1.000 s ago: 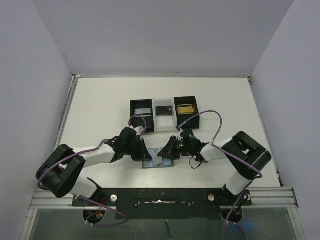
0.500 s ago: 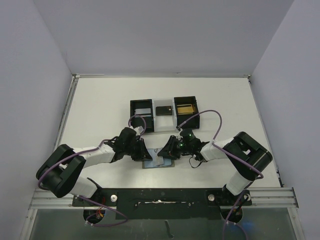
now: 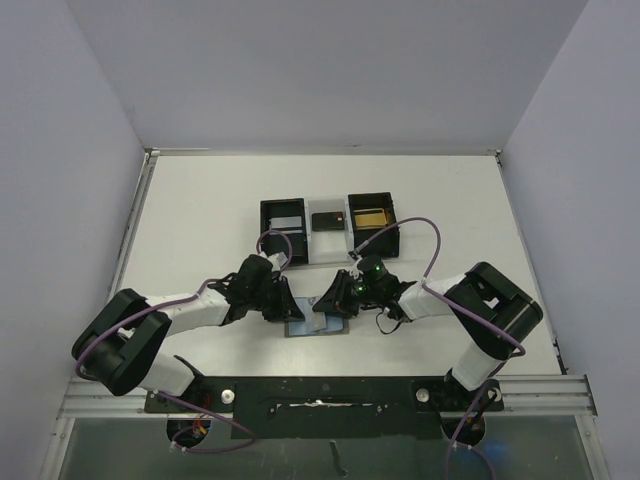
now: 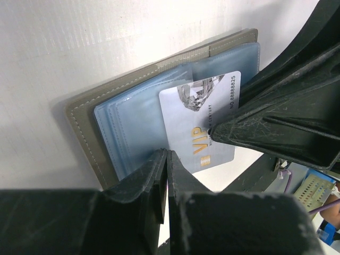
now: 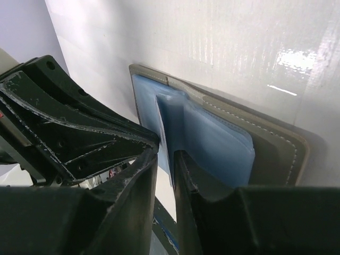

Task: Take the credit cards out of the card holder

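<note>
The card holder [image 3: 300, 328] lies open on the table between the arms, its grey cover [image 4: 85, 122] framing blue pocket panels [image 4: 133, 127]. A silvery credit card [image 4: 196, 122] printed VIP is out of its pocket. My left gripper [image 4: 166, 156] is shut, its tips pressing down on the blue panel beside the card. My right gripper [image 5: 166, 156] stands slightly open with the card's edge [image 5: 163, 127] in the gap between its fingers. From the left wrist view, one of the right gripper's fingers [image 4: 276, 122] touches the top of the card.
A black-and-white three-compartment tray [image 3: 306, 240] stands behind the holder, with a grey item [image 3: 285, 222], a black one [image 3: 328, 220] and a gold one [image 3: 370, 217] in it. Both grippers crowd over the holder, their fingers [image 5: 79, 133] almost touching.
The right gripper's jaws have parted a little around the card and its wrist has edged slightly towards the holder. The left arm and the holder have not moved.
</note>
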